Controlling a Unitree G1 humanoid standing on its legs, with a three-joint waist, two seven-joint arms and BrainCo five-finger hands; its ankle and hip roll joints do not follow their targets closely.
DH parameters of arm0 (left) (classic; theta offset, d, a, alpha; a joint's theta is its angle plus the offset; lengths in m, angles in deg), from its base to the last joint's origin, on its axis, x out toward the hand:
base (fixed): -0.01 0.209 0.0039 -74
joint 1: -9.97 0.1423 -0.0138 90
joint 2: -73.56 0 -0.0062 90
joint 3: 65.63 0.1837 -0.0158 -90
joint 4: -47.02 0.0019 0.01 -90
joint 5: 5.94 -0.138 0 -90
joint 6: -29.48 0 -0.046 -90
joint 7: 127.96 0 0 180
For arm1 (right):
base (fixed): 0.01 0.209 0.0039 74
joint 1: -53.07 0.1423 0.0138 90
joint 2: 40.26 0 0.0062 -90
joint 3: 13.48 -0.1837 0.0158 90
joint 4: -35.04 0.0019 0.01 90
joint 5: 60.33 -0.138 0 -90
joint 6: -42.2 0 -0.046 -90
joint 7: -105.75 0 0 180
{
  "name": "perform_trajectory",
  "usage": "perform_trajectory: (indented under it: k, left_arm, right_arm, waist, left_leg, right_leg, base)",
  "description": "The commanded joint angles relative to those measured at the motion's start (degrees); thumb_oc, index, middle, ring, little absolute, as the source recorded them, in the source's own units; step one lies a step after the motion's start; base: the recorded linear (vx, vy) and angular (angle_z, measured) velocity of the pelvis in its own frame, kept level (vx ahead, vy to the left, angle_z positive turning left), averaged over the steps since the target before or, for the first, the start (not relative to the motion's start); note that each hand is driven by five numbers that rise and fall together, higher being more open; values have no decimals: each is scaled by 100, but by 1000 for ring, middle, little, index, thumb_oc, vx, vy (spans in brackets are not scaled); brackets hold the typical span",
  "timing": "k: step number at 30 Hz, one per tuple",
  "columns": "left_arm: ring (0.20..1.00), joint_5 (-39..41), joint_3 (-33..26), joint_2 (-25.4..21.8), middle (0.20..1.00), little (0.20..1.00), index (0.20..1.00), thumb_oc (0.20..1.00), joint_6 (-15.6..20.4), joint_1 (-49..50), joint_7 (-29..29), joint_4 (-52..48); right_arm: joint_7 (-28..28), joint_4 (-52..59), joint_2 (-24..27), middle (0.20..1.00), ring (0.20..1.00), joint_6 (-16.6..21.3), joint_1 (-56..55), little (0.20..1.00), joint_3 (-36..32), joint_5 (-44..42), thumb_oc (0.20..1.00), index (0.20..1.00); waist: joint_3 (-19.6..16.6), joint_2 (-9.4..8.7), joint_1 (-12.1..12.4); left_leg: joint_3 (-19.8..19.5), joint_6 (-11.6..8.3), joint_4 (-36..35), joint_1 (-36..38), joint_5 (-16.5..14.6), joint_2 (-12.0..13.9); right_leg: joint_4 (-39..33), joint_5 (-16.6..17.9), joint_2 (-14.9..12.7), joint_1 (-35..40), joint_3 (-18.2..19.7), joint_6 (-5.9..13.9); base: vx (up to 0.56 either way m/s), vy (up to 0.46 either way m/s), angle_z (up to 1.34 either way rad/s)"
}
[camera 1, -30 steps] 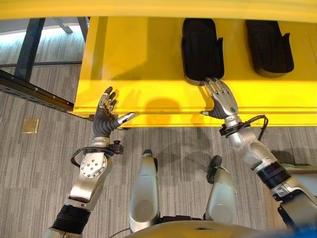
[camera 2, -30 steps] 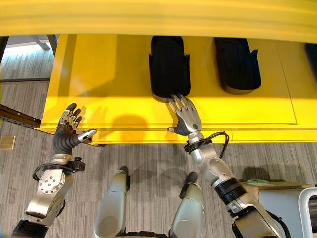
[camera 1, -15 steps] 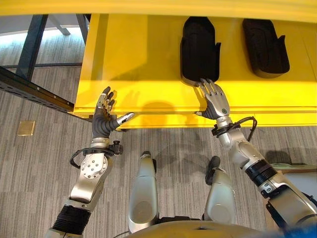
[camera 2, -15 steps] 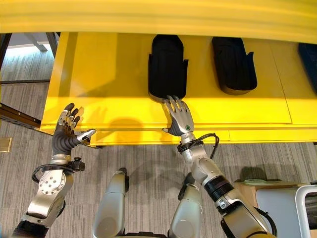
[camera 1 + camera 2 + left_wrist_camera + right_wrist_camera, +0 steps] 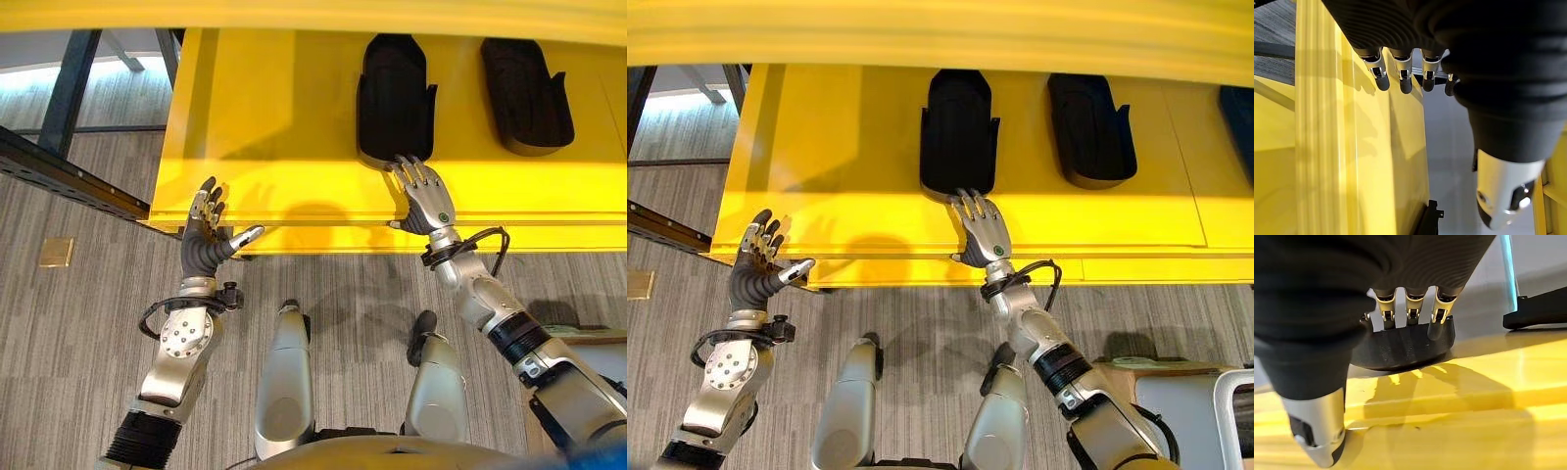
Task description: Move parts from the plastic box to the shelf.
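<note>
- Since a second ago the right hand (image 5: 423, 196) has slid slightly along the broad glossy yellow shelf (image 5: 284, 127), keeping its straight fingers at the near edge of the black moulded plastic part (image 5: 394, 98).
- That yellow shelf carries this part near its middle; a second black moulded part (image 5: 526, 93) lies on it further right.
- Step in hand, as I judge: seating the placed part by nudging it deeper; next comes withdrawing the hand.
- Left hand (image 5: 203, 235) hovers at the shelf's front left corner, fingers spread, holding nothing.
</note>
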Motion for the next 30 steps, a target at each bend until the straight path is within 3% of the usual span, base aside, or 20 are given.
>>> perform_trajectory:
  k: [1,5,11,19,30]
  left_arm:
    - [1000,-55,-241,-118,1000,1000,1000,1000,423,150,150,-273]
    - [1000,-1,-286,-135,1000,1000,1000,1000,403,189,338,-260]
    - [1000,-19,-337,-117,1000,1000,1000,1000,382,202,389,-295]
    - [1000,-64,-388,-87,1000,1000,1000,1000,340,211,313,-420]
    - [1000,-365,-514,15,1000,1000,1000,1000,241,431,58,-575]
  right_arm:
    - [257,181,453,1000,1000,-358,124,1000,-740,408,1000,1000]
    - [241,435,963,1000,1000,-414,183,1000,-1094,681,1000,1000]
    - [245,827,1123,1000,1000,-363,296,1000,-1338,739,1000,1000]
    - [240,2023,989,1000,1000,55,260,1000,-1578,461,1000,1000]
    - [-77,3779,782,1000,1000,701,-1093,1000,-1746,228,1000,1000]
  waist:
    - [-134,-29,53]
    - [-173,-60,68]
    - [-190,-73,73]
    - [-156,-89,49]
    - [-131,-205,-148]
  left_leg:
    - [-117,-38,-558,-312,839,62]
    - [-144,-43,-541,-320,826,64]
    - [-142,-58,-539,-316,821,68]
    - [-111,-39,-475,-352,807,72]
    - [-78,-36,-436,-422,819,98]
  right_leg:
    - [528,-535,-18,553,154,-34]
    - [592,-566,-16,520,166,-45]
    - [639,-602,-7,500,189,-58]
    - [712,-613,-6,412,264,-75]
    - [726,-593,30,330,316,-88]
  base:
    - [10,-4,7]
    - [12,-8,-3]
    - [3,-1,1]
    - [0,0,0]
    - [-6,7,-2]
